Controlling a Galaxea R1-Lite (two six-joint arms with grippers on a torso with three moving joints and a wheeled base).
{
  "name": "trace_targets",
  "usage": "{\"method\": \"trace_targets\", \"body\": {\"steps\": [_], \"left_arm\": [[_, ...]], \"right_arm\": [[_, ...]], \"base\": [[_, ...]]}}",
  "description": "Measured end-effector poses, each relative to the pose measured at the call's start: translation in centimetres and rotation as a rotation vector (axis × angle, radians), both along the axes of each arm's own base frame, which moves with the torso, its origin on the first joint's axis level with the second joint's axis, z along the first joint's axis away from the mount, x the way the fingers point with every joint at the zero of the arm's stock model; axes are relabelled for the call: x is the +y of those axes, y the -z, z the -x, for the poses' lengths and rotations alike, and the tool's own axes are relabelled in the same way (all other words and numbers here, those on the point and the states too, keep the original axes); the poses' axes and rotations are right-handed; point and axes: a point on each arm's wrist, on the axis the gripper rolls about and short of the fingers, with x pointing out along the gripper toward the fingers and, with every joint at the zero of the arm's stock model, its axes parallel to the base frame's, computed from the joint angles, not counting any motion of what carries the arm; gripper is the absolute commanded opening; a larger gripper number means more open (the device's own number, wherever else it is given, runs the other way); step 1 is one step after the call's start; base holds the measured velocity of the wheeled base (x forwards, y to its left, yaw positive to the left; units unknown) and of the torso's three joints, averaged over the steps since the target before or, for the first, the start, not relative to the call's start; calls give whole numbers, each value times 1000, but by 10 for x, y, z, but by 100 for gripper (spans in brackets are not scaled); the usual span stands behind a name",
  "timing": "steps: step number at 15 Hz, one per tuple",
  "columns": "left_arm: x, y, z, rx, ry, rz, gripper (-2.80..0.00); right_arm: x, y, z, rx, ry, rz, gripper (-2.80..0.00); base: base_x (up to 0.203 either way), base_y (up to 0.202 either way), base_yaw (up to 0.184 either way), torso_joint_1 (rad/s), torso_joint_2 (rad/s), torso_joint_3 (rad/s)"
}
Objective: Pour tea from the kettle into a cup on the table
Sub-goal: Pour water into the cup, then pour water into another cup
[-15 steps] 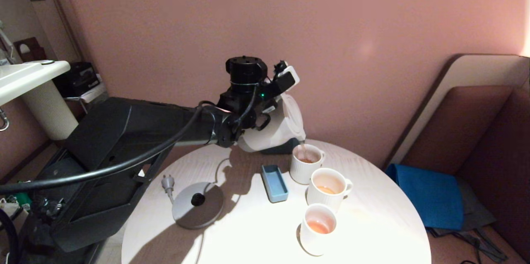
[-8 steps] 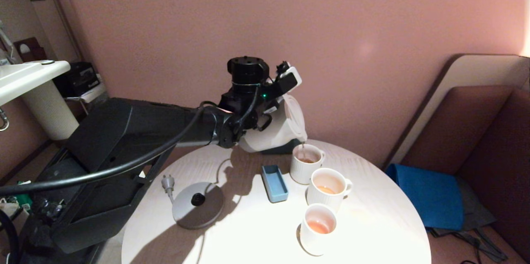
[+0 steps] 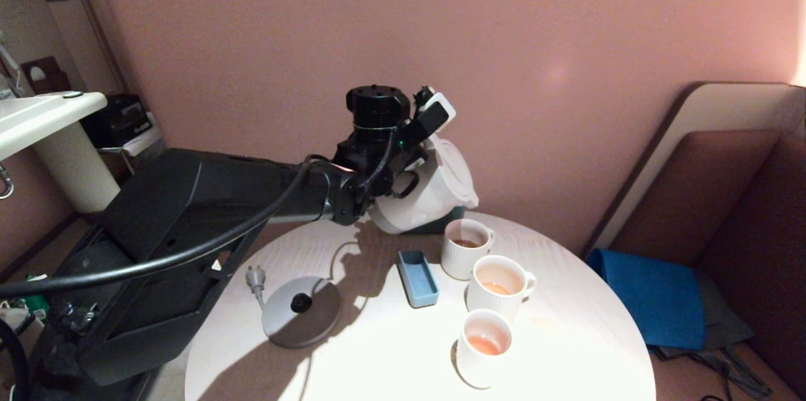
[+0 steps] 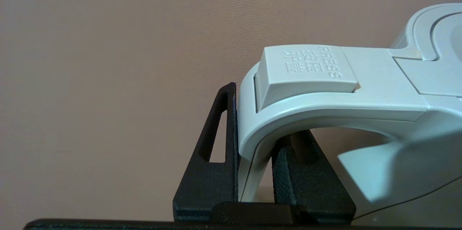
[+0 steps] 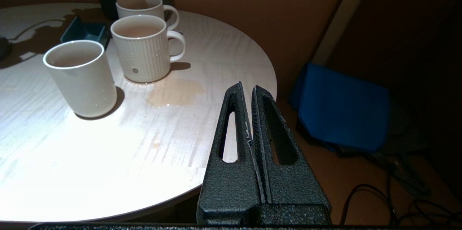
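Left gripper (image 4: 254,172) clamps the kettle (image 3: 428,190) by its loop handle, holding it tipped above the far cup (image 3: 466,247) on the worktop (image 3: 378,350) so the spout stays over it, while the right gripper (image 5: 249,114) sits pressed together, idle off the worktop's edge.

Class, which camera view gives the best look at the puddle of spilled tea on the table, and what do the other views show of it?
The right wrist view shows it best: the puddle lies on the table beside the middle ribbed cup, with clear edges and a shine. The head view shows only a faint stain there. The left wrist view shows none of it.
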Motion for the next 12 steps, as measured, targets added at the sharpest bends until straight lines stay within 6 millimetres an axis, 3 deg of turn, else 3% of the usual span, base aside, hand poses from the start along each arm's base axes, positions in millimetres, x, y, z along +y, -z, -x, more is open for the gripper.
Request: {"method": "trace_targets", "body": {"steps": [5, 8, 12], "left_arm": [[6, -1, 2, 65, -28, 179, -280], [15, 2, 6, 96, -40, 169, -280], [19, -9, 16, 88, -35, 176, -280]], "right_arm": [[0, 0, 0, 0, 1, 0, -280], [0, 0, 0, 0, 0, 0, -280], [0, 0, 0, 0, 0, 0, -280]], "base": [[0, 0, 0, 0, 0, 0], [0, 0, 0, 0, 0, 0], [0, 0, 0, 0, 0, 0]]}}
